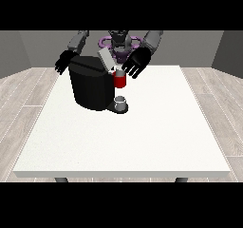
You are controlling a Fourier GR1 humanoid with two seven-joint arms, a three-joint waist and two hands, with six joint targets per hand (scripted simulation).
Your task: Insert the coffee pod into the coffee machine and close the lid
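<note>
Black box-shaped coffee machine [90, 87], tabletop's far-left area | grey hinged lid [106, 60] raised | hand at view's right [135, 63]: fingers spread, beside lid | small coffee pod: grey, in top of red holder; presumably light, rigid | take lid's free edge.

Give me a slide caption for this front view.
Robot's hand at the view's right hovers by the red pod holder of a black coffee machine, lid raised.

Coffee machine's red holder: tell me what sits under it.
Under the red holder, a small grey cup stands on the machine's dark base. The black coffee machine body hides the table behind it; the cup's inside cannot be seen.
</note>
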